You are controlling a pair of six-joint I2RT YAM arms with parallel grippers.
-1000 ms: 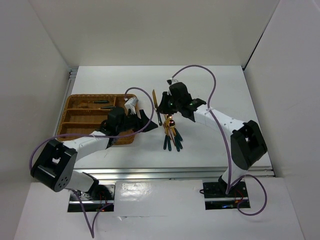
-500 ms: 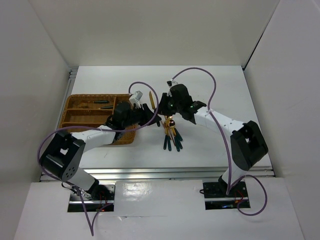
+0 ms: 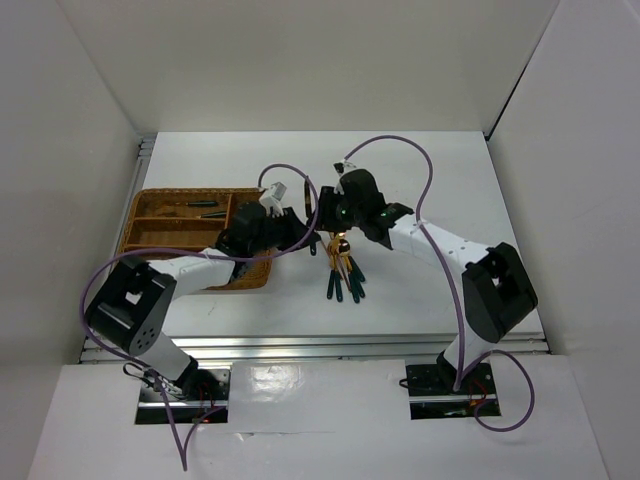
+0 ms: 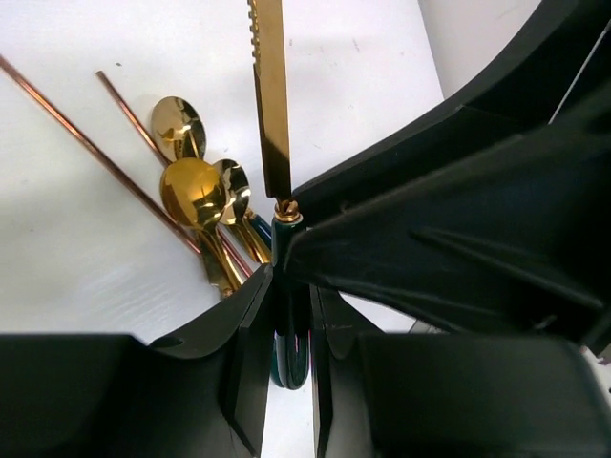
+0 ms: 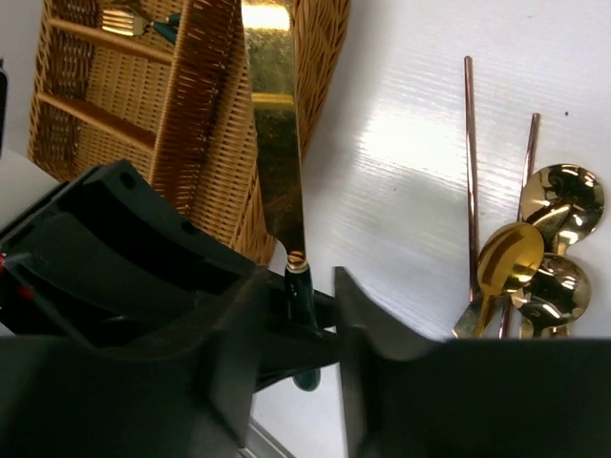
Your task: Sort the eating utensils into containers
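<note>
A knife (image 4: 272, 105) with a gold blade and dark teal handle is held roughly level above the table between both grippers. My left gripper (image 4: 291, 286) is shut on its handle (image 5: 304, 301). My right gripper (image 5: 298, 286) is around the same handle with its fingers apart, open. In the top view the two grippers, left (image 3: 308, 238) and right (image 3: 328, 222), meet just right of the wicker tray (image 3: 135, 215). Gold spoons (image 4: 191, 186) and thin chopsticks (image 4: 86, 143) lie on the table in a pile (image 3: 343, 270).
The tray's woven wall (image 5: 205, 114) is close behind the knife blade. A fork (image 5: 124, 19) lies in a far compartment, and another utensil (image 3: 205, 205) shows in the tray's back row. Purple cables loop over both arms.
My left gripper has swung right from the tray to the knife and shut on its handle. The right gripper's fingers have spread apart off the handle.
</note>
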